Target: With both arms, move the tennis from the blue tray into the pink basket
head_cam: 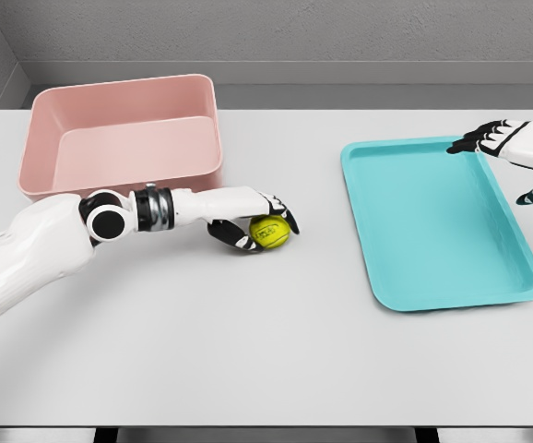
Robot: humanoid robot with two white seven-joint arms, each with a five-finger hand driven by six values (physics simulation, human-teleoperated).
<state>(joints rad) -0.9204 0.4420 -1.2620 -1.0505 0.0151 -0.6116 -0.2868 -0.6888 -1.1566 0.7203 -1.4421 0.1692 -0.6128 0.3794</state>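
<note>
While the left hand [253, 224] curls its fingers [232, 236] around a yellow-green fuzzy tennis ball [269, 232] on the pale grey counter [248, 341], the rectangular pink plastic basket [124, 138] sits just beyond it at far left. At right, the right hand [511, 148] hovers with relaxed, spread fingers holding nothing over the far right corner of the flat turquoise-blue tray [442, 221].

Matt pink basket [45, 138], fuzzy tennis ball [268, 232]

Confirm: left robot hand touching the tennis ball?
Touching. Head view shows the left robot hand with fingers curled around the tennis ball, no gap visible.
</note>
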